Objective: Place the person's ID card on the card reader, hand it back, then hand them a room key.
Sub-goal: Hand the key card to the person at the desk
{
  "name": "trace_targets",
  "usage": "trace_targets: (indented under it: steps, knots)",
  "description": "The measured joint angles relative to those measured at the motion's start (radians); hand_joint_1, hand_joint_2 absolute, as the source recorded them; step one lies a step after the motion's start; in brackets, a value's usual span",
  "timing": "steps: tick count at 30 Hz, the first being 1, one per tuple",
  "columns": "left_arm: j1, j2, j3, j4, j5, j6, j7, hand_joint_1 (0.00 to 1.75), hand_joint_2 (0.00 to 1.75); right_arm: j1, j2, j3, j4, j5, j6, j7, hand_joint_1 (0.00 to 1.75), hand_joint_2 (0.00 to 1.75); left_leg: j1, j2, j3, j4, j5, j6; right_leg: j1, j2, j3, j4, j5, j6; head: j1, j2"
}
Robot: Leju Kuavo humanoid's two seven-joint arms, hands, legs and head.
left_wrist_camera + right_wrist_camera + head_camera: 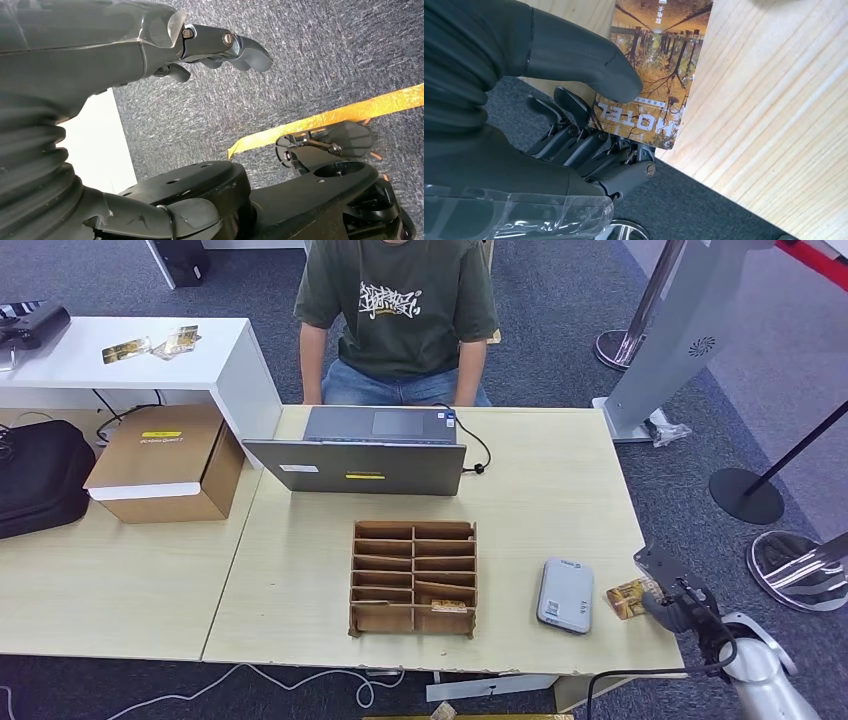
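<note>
Far left, a white side table point(230, 350) carries a few small gold cards point(152, 345); nearer, a black bag point(40, 475) and a brown cardboard box point(165, 462) sit on the left worktop point(110, 580). On the main worktop point(540, 490) an open grey laptop point(365, 450) stands at the far edge, facing a person in a dark green T-shirt point(400, 305) on the far side. Near the middle, a cardboard slotted organiser point(412, 578) lies flat, with a card point(447, 606) in a near-right slot. Right of it, the grey card reader point(565, 595) rests flat, nothing on top. Just right of the reader, at the worktop's right edge, the gold room key card point(629, 597) marked "HOTEL" is pinched by the right robot hand point(672, 605): thumb point(594, 65) pressed on the card's point(659, 60) printed face, dark fingers point(574, 135) curled beneath it, card partly over the wood and partly past the edge. The left robot hand point(215, 47) hangs over grey carpet point(310, 65) crossed by a strip of yellow tape point(340, 112); fingers loosely bent, holding nothing. Far right, a grey stand point(670, 340) and round post bases point(745, 495) stand on the floor.
</note>
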State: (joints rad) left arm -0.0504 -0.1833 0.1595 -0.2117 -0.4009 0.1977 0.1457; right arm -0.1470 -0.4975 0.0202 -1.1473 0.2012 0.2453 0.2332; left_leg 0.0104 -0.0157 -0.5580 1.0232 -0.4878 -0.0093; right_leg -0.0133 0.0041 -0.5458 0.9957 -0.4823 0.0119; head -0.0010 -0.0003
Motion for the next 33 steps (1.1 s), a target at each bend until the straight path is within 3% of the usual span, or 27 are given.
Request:
trace_targets:
  steps: [7,13,19,33]
  knots:
    - [0.0,0.0,0.001,0.0,0.0,0.0,0.0,0.0,1.75,0.001,0.0,0.007,-0.004,0.013,-0.04,-0.035,1.75,1.75,0.0,0.0,0.0,0.0,0.0,0.0,0.0,0.0,0.0,0.0,0.0,0.0,0.0,0.0]
    - [0.0,-0.002,0.007,0.0,0.001,0.013,-0.003,0.0,1.75,0.002,0.034,-0.029,-0.074,0.084,-0.259,-0.16,1.75,1.75,0.0,0.0,0.0,0.0,0.0,0.0,0.0,0.0,0.0,0.0,0.0,0.0,0.0,0.0]
    - [0.002,-0.005,0.014,0.0,-0.002,0.018,-0.007,0.0,1.75,0.045,0.099,-0.105,-0.219,0.068,-0.404,-0.242,1.75,1.75,0.0,-0.001,-0.001,0.0,0.0,0.0,0.0,-0.001,0.0,0.0,0.0,0.0,0.0,0.0]
    - [0.001,-0.007,0.018,0.0,-0.015,0.021,-0.007,0.0,1.75,0.126,0.18,-0.172,-0.409,0.095,-0.465,-0.282,1.75,1.75,0.0,-0.001,0.0,0.0,0.0,0.0,0.0,-0.001,0.0,0.0,0.0,0.0,0.0,0.0]
